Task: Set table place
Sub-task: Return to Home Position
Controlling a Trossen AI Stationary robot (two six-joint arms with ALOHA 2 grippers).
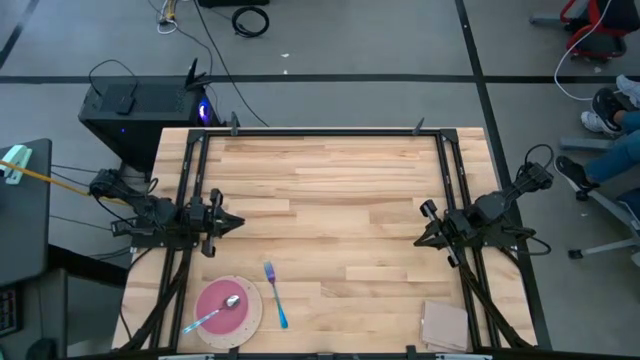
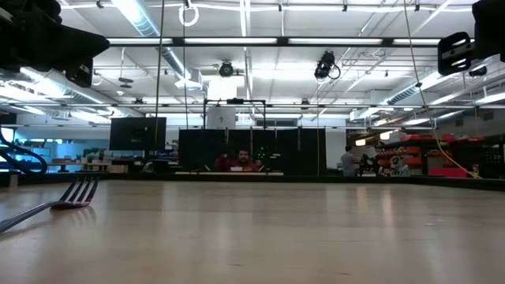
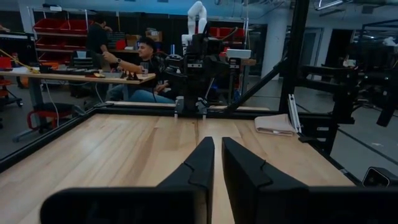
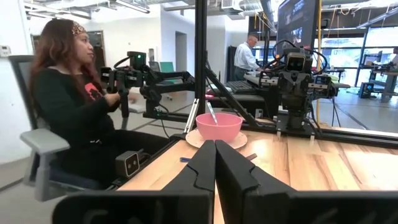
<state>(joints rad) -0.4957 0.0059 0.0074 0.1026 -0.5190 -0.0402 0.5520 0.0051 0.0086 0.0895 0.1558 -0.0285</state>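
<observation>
A pink bowl (image 1: 222, 308) stands on a round off-white plate (image 1: 257, 314) at the table's near left. A silver spoon (image 1: 215, 314) lies in the bowl, with its handle over the rim. A fork with a teal handle (image 1: 276, 296) lies flat on the table just right of the plate. The right wrist view shows the bowl (image 4: 219, 126), plate (image 4: 194, 140) and spoon (image 4: 212, 112). My left gripper (image 1: 236, 223) is shut and empty at mid-left, above the table. My right gripper (image 1: 421, 238) is shut and empty at mid-right.
A tan square pad (image 1: 445, 325) lies at the near right corner and also shows in the left wrist view (image 3: 275, 124). Black rails (image 1: 330, 131) run along the table's sides. People sit beyond the table's sides (image 4: 68, 106) (image 3: 143, 62). Bare wood lies between the arms.
</observation>
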